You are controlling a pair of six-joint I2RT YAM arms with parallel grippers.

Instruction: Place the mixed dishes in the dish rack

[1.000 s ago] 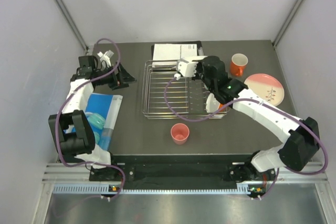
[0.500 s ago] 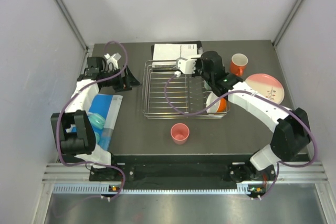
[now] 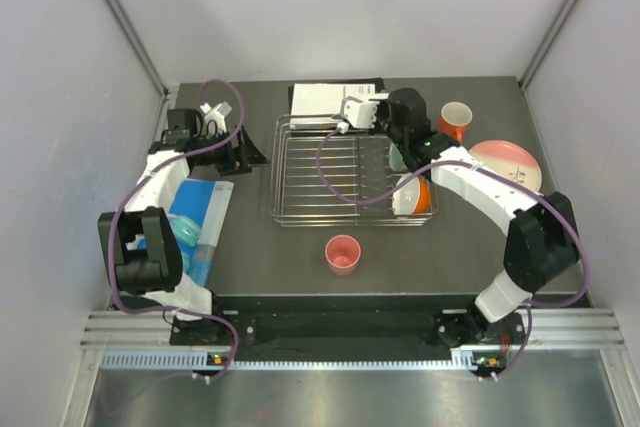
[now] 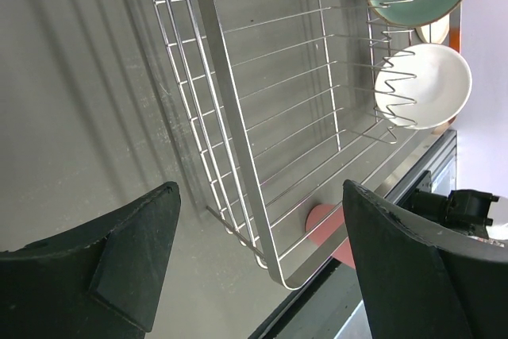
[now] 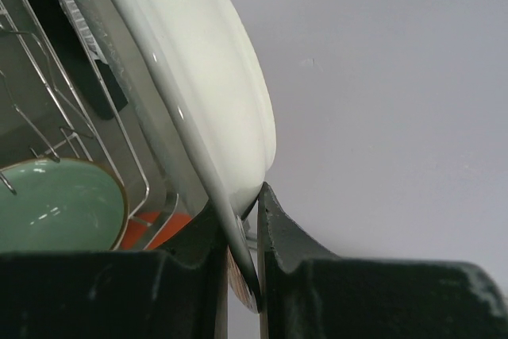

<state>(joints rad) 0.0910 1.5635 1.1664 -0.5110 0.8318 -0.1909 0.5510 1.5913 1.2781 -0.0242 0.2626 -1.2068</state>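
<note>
Overhead, the dish rack [image 3: 330, 182] sits mid-desk [image 3: 250, 257]. The right arm [image 3: 470, 182] reaches over the rack's far right corner, and its wrist hides the right jaws and their load. Only an edge of the mint-green bowl [image 3: 397, 157] shows beneath it. The orange-outside bowl [image 3: 414, 195] stands on edge in the near right corner. The rack's left and middle rows show bare wire. Outside the rack, the orange mug [image 3: 456, 121] and pale pink plate [image 3: 508, 168] lie to the right and the small pink cup [image 3: 343, 253] in front.

Left wrist view: the left jaws stand wide apart, gripping nothing, above the desk beside the rack. Both fingers [image 4: 119, 267] are cut off at the bottom edge. The cup is partly masked by the wires.

Right wrist view: the right jaws are clamped on the rim of the white plate [image 5: 202, 77], which is tilted on edge above the rack wires. Its upper part is cut off.
</note>
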